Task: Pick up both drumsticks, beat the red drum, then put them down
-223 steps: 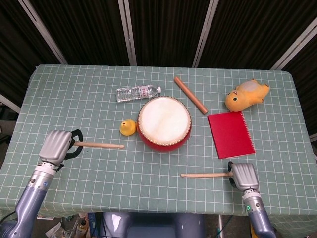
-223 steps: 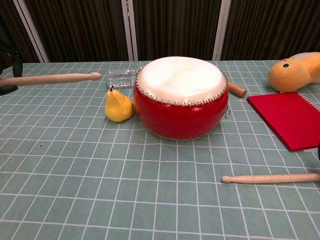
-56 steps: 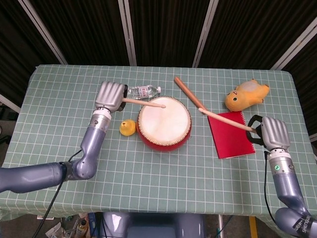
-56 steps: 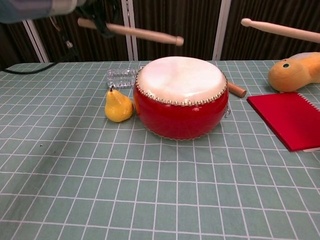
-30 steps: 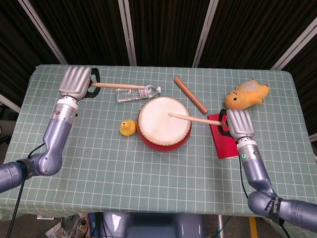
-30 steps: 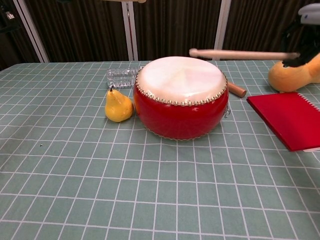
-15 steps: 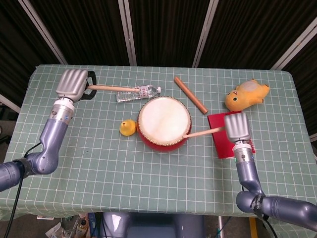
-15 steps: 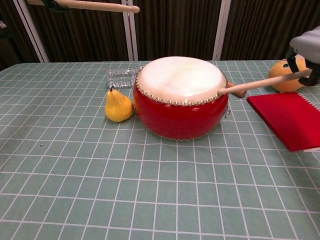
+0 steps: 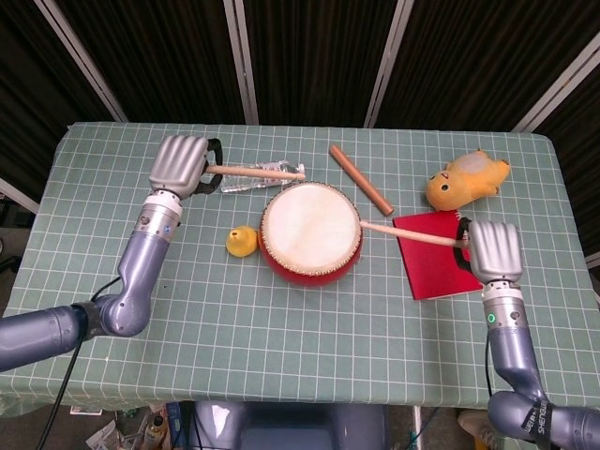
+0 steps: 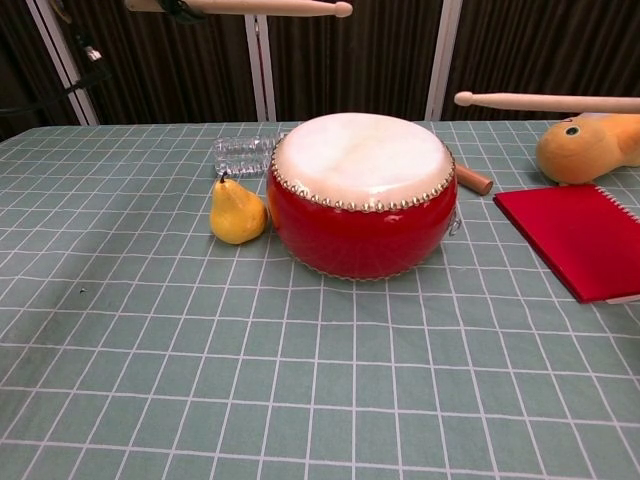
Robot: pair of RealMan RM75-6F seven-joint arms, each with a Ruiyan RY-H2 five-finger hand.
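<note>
The red drum [image 9: 311, 230] [image 10: 362, 190] with a white skin stands mid-table. My left hand [image 9: 180, 164] hovers up left of it and grips a pale wooden drumstick [image 9: 258, 172] [image 10: 265, 7] whose tip points right, above the drum's far-left edge. My right hand [image 9: 493, 249] is right of the drum, over the red notebook, gripping the other drumstick [image 9: 408, 234] [image 10: 545, 101]. That stick's tip hangs just off the drum's right rim, raised clear of the skin in the chest view. Only my left hand's black fingertips show in the chest view.
A yellow toy pear [image 9: 242, 242] sits against the drum's left side. A water bottle [image 9: 253, 178] lies behind it, a brown wooden rod [image 9: 360, 179] at the back right, a red notebook [image 9: 433, 255] and an orange plush toy [image 9: 467, 179] on the right.
My right hand has lifted its stick off the drum's right edge and drawn back to the right. My left hand has swung right, bringing its stick closer to the drum.
</note>
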